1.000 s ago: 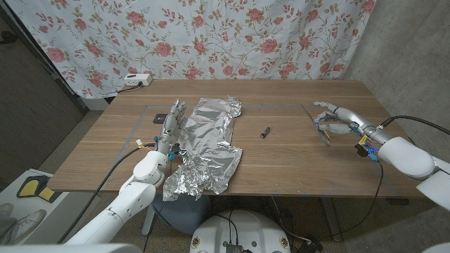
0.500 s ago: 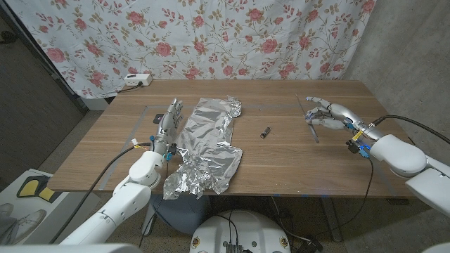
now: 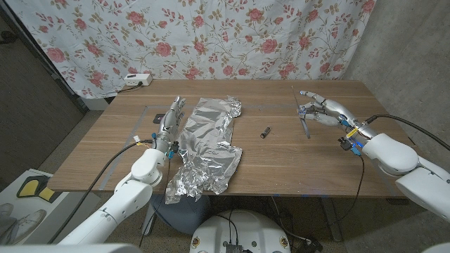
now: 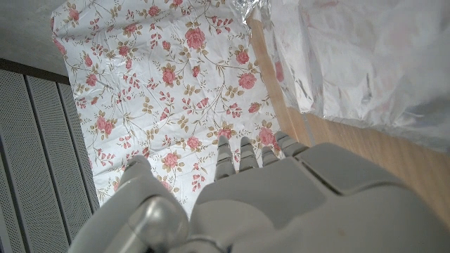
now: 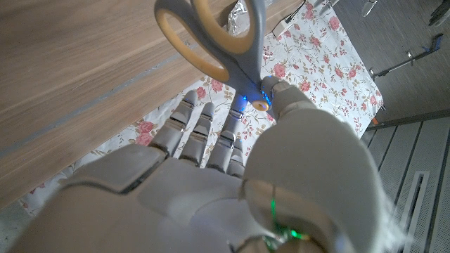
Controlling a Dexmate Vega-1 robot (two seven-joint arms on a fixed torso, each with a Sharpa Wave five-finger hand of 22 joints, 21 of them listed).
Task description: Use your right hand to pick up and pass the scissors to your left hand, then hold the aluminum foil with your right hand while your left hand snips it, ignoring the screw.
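We've got the grey-and-yellow-handled metal scissors pinched in our right hand above the counter's right end, blades pointing away, our open left hand waiting well apart beside the crumpled aluminum foil sheet.

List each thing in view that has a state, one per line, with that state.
scissors: held by the right hand, lifted off the table
right hand: grips the scissors
left hand: fingers straight, holds nothing, beside the foil
aluminum foil: crumpled, lying on the table
screw: lying loose on the table
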